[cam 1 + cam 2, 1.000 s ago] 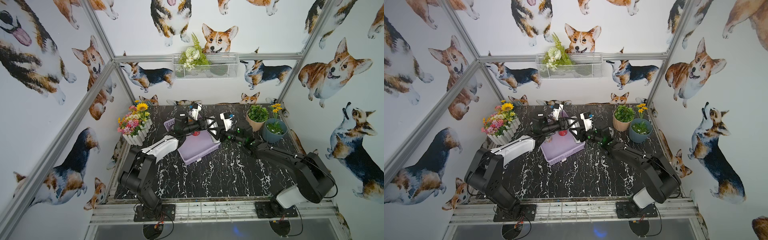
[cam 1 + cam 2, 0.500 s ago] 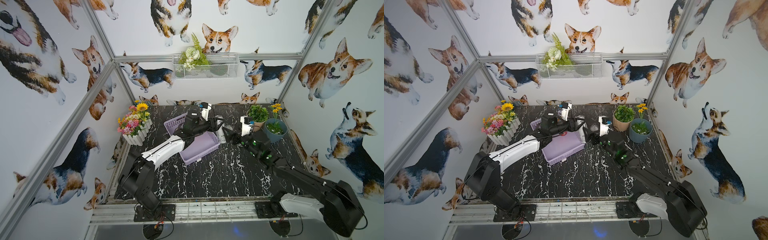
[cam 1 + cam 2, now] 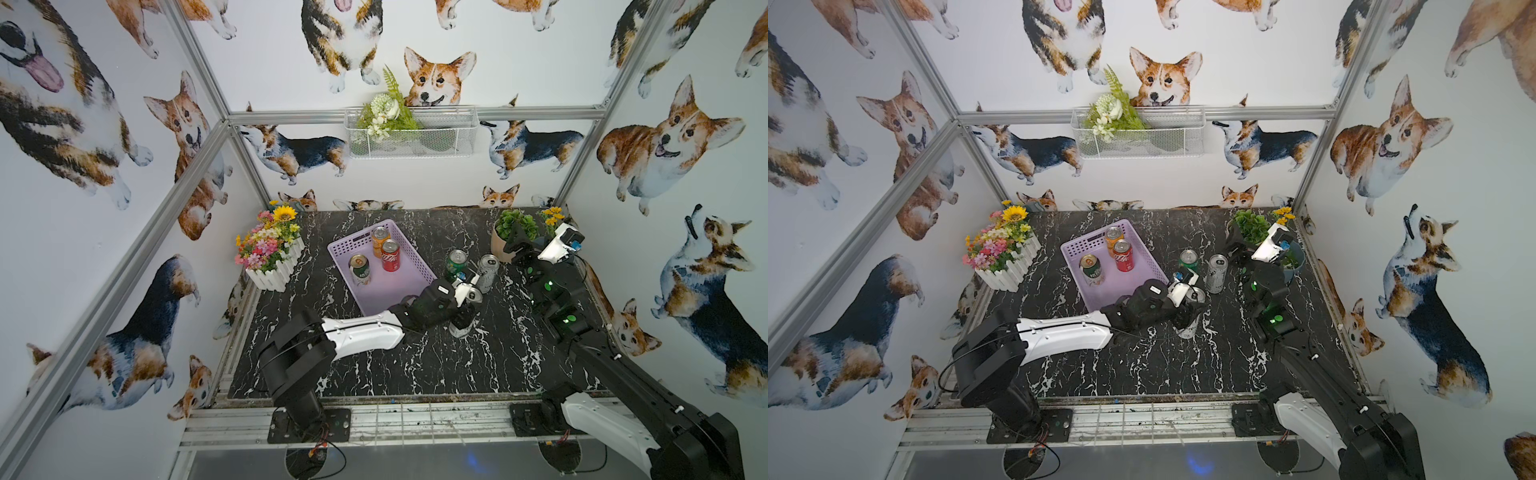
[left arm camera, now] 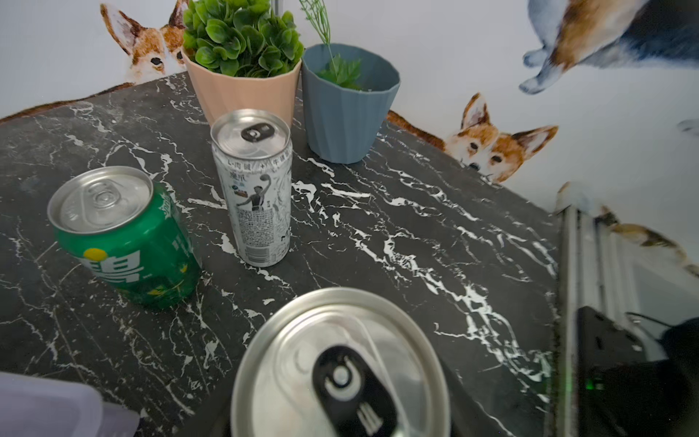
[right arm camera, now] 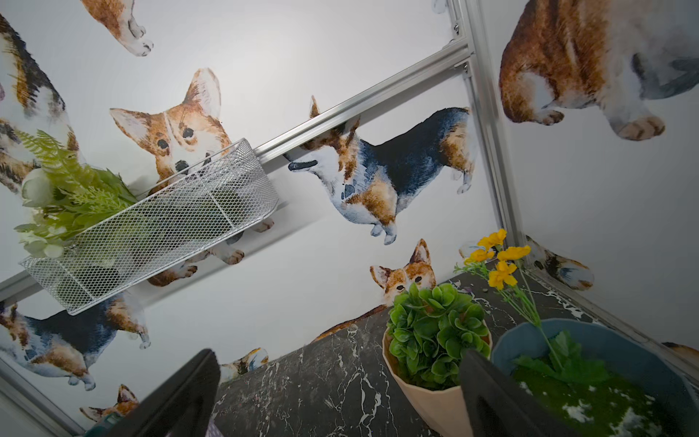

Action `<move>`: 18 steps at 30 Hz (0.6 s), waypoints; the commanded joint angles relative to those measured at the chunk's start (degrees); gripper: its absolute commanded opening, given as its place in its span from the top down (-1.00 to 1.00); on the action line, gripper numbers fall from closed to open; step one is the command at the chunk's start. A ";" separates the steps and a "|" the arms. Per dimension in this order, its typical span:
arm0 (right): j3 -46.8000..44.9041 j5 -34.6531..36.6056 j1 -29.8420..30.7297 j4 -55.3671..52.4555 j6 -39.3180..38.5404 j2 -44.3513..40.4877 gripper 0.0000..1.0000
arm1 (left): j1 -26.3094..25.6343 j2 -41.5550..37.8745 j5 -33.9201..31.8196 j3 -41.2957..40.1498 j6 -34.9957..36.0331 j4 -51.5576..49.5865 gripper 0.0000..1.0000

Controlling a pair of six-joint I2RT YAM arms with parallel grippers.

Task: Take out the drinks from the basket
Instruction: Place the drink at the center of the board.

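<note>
While left claw [image 3: 464,313] grips tall silver cylindrical can [image 3: 459,330] upright outside basket [image 3: 345,245], right claw [image 5: 333,401] gapes, released, raised. Perforated lavender plastic basket on black marble-look tabletop [image 3: 415,365] holds orange can [image 3: 380,239], red can [image 3: 390,257], green can [image 3: 360,271]. 2nd green can [image 3: 456,264] & 2nd silver can [image 3: 487,268] stand on tabletop.

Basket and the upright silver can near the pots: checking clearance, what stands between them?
A green can stands on the table between them, in both top views.
</note>
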 commanded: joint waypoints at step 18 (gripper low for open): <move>4.53 -3.83 -0.67 -1.46 -0.20 3.32 -0.99 | -2.13 6.36 -16.83 -3.87 3.50 17.90 1.00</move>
